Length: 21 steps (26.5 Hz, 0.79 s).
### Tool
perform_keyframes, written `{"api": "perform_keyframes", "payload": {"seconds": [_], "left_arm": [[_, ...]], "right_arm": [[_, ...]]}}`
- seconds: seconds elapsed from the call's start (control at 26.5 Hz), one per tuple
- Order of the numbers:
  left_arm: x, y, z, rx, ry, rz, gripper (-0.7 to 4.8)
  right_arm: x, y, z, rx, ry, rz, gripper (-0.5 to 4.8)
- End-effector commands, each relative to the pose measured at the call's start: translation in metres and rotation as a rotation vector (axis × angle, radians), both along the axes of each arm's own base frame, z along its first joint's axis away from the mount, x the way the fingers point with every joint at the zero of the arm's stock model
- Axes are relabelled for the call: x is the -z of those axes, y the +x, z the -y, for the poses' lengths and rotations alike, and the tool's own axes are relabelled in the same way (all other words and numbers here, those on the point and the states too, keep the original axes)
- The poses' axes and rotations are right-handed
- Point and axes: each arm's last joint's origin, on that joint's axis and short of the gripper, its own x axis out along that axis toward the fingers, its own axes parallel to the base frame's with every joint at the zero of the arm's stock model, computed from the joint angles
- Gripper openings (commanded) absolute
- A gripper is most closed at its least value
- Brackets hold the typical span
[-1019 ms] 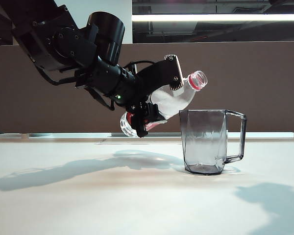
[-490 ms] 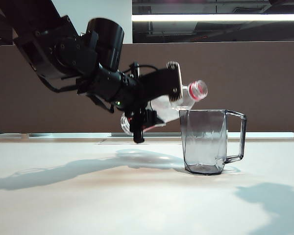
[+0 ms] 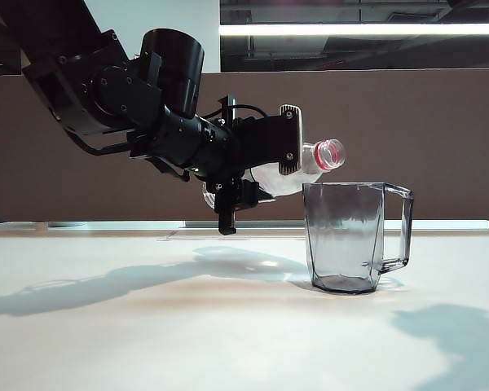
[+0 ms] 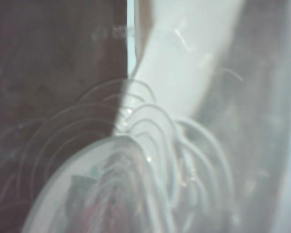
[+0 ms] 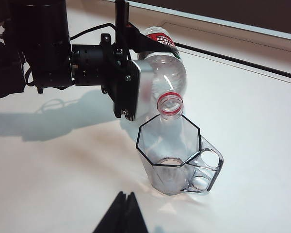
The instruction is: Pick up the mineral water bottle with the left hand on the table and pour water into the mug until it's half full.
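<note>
The mineral water bottle (image 3: 311, 160) is uncapped, with a red neck ring. It lies almost level in the air, its mouth just above the near rim of the mug (image 3: 348, 238). My left gripper (image 3: 270, 173) is shut on the bottle's body. In the left wrist view the ribbed bottle (image 4: 136, 184) fills the picture and hides the fingers. The right wrist view shows the bottle (image 5: 167, 77) held by the left gripper (image 5: 136, 73), mouth over the smoky grey mug (image 5: 172, 145). No stream of water shows. My right gripper (image 5: 125, 196) hovers shut over the white table (image 5: 63, 184), short of the mug.
A brown partition (image 3: 440, 138) runs behind the table (image 3: 147, 326). A dark groove (image 5: 242, 63) lines the table's far edge. The left arm's bulky joints (image 3: 106, 81) hang over the table's left half.
The left wrist has rolled and the bottle has tipped from slanting upward to nearly level, its mouth now lower at the mug's rim. The mug has shifted slightly right.
</note>
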Motion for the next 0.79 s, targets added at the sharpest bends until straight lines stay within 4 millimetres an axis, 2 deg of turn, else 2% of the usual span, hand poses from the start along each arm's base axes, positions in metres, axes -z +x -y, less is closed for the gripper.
{"api": "perform_keyframes", "payload": {"seconds": [0.04, 0.45, 0.79], "left_arm": [[-0.014, 0.002, 0.001, 0.006, -0.036, 0.090, 2.18], [-0.024, 0.000, 0.000, 0.009, -0.051, 0.148, 2.18], [-0.025, 0.000, 0.000, 0.014, -0.017, 0.180, 2.18]], "right_arm": [[-0.004, 0.000, 0.000, -0.002, 0.015, 0.021, -0.01], [-0.004, 0.000, 0.000, -0.002, 0.015, 0.021, -0.02], [-0.004, 0.000, 0.000, -0.002, 0.015, 0.020, -0.02]]}}
